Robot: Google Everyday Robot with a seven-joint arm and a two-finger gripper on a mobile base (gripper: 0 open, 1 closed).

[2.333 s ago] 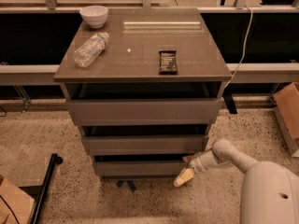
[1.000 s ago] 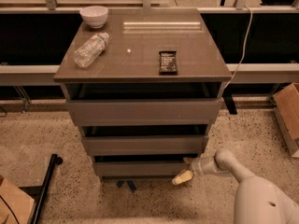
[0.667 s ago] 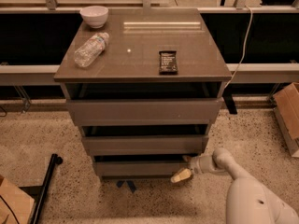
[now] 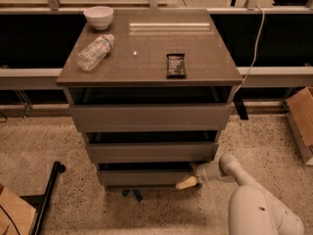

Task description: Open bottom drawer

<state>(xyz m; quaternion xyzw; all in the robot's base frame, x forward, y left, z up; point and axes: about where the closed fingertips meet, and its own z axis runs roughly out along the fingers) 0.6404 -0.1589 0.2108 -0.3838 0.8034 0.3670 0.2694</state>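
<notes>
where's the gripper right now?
Camera view, lower centre-right: the gripper is at the right end of the bottom drawer front, low near the floor.

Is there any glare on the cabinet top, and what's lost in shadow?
Camera view: a pale glare streak crosses the back of the cabinet top; the gaps above all three drawers are deep shadow, including above the bottom drawer, with the gripper at its right front corner.

gripper (image 4: pixel 187 182) at right end of bottom drawer (image 4: pixel 142 177), its far side hidden, cardboard box (image 4: pixel 301 115) cut off by right edge
</notes>
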